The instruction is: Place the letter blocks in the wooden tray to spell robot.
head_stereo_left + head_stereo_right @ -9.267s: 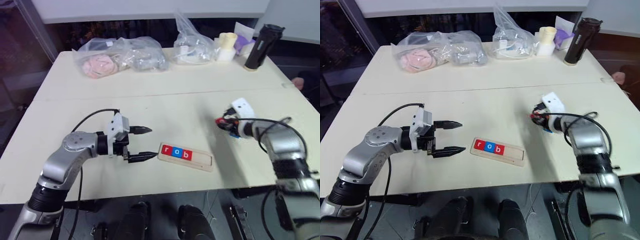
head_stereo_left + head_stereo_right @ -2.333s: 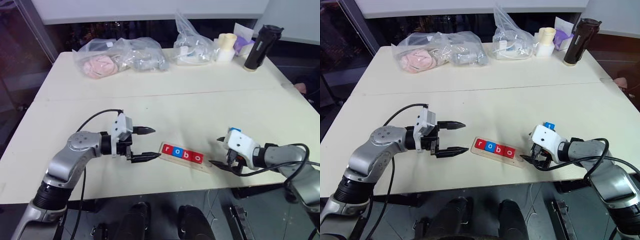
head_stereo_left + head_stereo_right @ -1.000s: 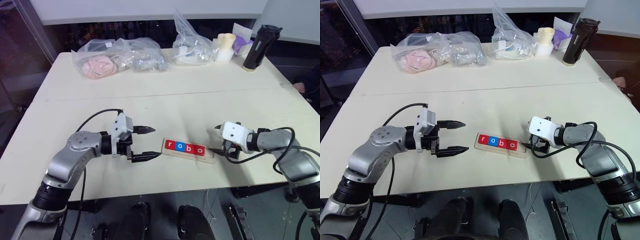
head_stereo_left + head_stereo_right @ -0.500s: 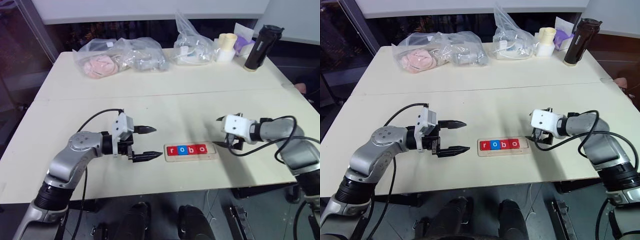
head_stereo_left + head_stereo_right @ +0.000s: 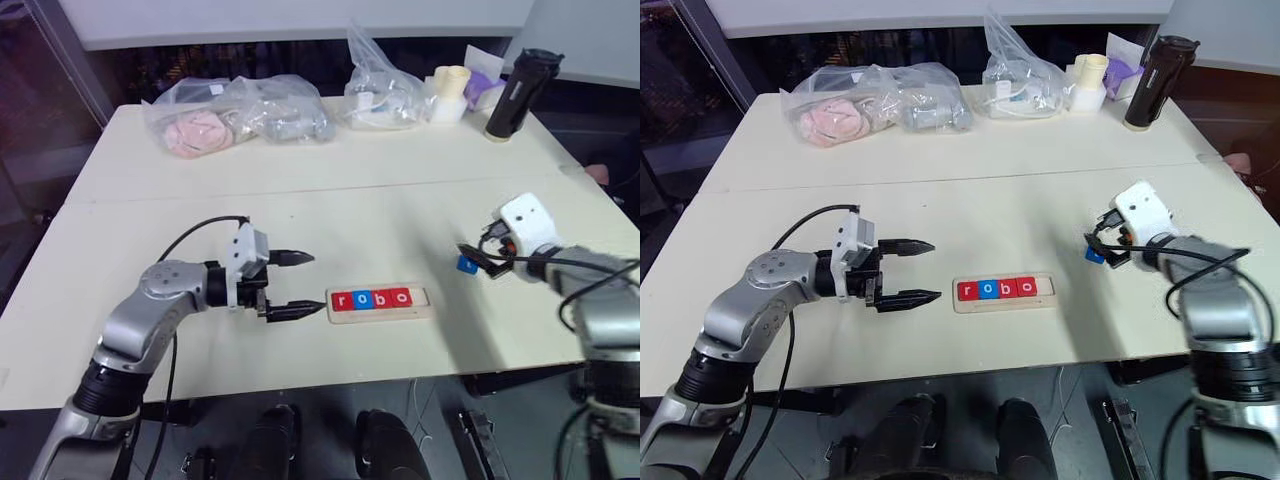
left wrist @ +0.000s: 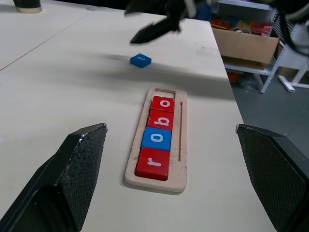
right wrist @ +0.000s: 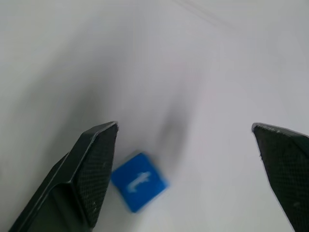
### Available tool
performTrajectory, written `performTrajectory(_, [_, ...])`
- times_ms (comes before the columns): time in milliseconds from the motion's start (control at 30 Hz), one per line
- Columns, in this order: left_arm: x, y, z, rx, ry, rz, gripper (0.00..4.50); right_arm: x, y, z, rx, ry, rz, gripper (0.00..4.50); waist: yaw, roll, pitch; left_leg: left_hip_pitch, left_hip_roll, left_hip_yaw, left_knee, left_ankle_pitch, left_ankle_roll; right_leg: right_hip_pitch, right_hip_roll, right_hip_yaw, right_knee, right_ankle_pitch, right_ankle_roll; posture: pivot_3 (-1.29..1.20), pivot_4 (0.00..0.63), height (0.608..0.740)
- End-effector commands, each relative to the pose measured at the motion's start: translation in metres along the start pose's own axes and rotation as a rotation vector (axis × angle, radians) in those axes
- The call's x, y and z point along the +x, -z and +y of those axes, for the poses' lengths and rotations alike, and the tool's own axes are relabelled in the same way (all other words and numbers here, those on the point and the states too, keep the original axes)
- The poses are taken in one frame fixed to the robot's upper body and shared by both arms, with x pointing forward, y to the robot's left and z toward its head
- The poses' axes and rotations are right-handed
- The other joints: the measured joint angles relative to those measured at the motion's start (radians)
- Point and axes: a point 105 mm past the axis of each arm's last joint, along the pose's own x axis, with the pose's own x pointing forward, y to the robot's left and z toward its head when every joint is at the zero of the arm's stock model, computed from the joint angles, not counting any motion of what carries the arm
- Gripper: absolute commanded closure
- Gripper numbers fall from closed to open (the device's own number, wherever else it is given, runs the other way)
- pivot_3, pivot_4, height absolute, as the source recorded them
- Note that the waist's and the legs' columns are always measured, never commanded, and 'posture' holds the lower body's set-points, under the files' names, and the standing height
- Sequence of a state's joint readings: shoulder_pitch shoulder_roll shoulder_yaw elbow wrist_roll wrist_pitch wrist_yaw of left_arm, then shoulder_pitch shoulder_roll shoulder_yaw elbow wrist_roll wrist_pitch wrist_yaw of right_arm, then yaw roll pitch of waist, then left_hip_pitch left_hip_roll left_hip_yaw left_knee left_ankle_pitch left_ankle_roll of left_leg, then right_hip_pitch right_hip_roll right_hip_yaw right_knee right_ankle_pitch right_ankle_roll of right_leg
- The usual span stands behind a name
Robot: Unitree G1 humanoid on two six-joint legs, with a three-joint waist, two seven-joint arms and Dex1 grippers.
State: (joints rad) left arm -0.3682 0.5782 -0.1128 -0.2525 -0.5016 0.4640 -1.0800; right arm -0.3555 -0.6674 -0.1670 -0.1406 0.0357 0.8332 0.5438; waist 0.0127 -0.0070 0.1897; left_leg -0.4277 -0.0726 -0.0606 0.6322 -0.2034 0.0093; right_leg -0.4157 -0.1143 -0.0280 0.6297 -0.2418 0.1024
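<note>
The wooden tray (image 5: 421, 298) lies level near the table's front, with the letter blocks r (image 5: 343, 300), o (image 5: 363, 299), b (image 5: 382, 298) and o (image 5: 401, 297) in it. Its right end slot is bare. A blue t block (image 5: 466, 264) lies flat on the table to the tray's right. My right gripper (image 5: 1102, 248) hovers open just above that block, which sits near one finger (image 7: 91, 174) in the right wrist view. My left gripper (image 5: 315, 284) stands open and empty left of the tray, pointing at it.
Plastic bags (image 5: 240, 112) of items, a white cup (image 5: 450, 92) and a black bottle (image 5: 518, 92) line the table's far edge. A seam crosses the tabletop behind the tray. A cardboard box (image 6: 244, 43) sits on a shelf rack beyond the table's right edge.
A fourth block has gone into the tray. The right gripper nudged the tray level, then swung right and rolled over to the blue t block. The left gripper stayed still.
</note>
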Motion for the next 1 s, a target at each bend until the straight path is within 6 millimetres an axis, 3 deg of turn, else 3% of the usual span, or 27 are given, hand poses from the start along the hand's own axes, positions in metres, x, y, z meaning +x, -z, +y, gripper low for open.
performTrajectory(33, [0.002, -0.008, -0.001, 0.04, 0.015, -0.015, 0.0, -0.002, -0.01, -0.016, 0.156, 0.209, 0.001, 0.02, -0.001, 0.0, 0.0, 0.0, 0.0, 0.0, 0.0, 0.0, 0.0, 0.0, 0.0, 0.0, 0.0, 0.0, 0.0, 0.0, 0.15, 0.725])
performTrajectory(333, [0.0, -0.008, 0.0, 0.045, 0.003, -0.011, 0.0, 0.01, 0.032, 0.008, 0.463, 0.278, 0.187, 0.02, -0.001, 0.0, 0.0, 0.0, -0.001, 0.0, 0.0, 0.0, 0.0, -0.001, 0.002, -0.001, 0.001, 0.0, 0.0, 0.0, 0.15, 0.725])
performTrajectory(567, [-0.001, -0.008, 0.0, 0.049, -0.007, -0.011, 0.0, 0.01, 0.044, 0.021, 0.587, 0.266, 0.254, 0.02, -0.001, 0.0, -0.001, 0.002, 0.0, 0.0, 0.0, 0.0, 0.0, 0.001, 0.003, -0.001, 0.001, 0.0, 0.0, 0.0, 0.15, 0.725])
performTrajectory(800, [0.0, -0.007, 0.0, 0.049, -0.011, -0.014, 0.0, 0.005, 0.042, 0.032, 0.633, 0.244, 0.266, 3.31, -0.002, 0.0, -0.001, 0.002, 0.0, 0.0, 0.0, 0.0, 0.0, 0.001, 0.003, -0.001, 0.001, 0.0, 0.0, 0.0, 0.15, 0.725])
performTrajectory(1000, [0.001, -0.007, 0.001, 0.051, -0.006, -0.016, 0.0, -0.008, 0.033, 0.041, 0.6, 0.163, 0.265, 3.32, -0.001, 0.0, -0.001, 0.002, 0.0, 0.0, -0.001, 0.0, 0.0, 0.001, 0.004, -0.001, 0.001, 0.0, 0.0, 0.0, 0.15, 0.725])
